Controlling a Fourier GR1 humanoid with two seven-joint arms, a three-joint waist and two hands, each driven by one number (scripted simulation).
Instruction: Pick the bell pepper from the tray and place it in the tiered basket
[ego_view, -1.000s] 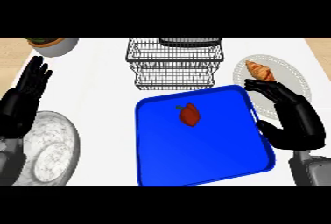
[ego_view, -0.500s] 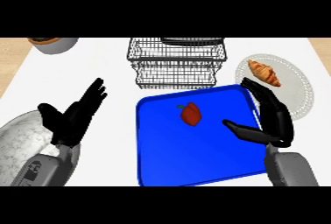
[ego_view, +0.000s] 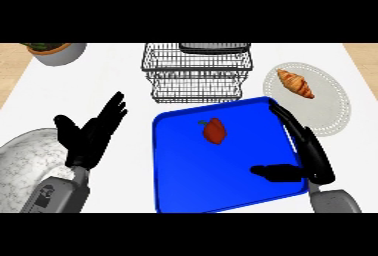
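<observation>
A small red bell pepper (ego_view: 214, 131) lies in the upper middle of the blue tray (ego_view: 184, 170). Behind the tray stands the black wire tiered basket (ego_view: 196, 72). My right hand (ego_view: 306, 150) hovers over the tray's right rim, open, fingers stretched toward the basket and thumb pointing left over the tray; it is right of the pepper and apart from it. My left hand (ego_view: 92, 135) is open to the left of the tray, fingers spread, holding nothing.
A white plate (ego_view: 325, 107) with a croissant (ego_view: 295, 83) sits right of the basket. A marbled grey plate (ego_view: 22, 165) lies at the lower left, partly under my left forearm. A grey pot (ego_view: 55, 51) with a plant stands at the far left corner.
Both hands have come in toward the tray. The right hand moved left over the tray's right rim; the left hand shifted right and down from the left edge. The pepper has stayed put.
</observation>
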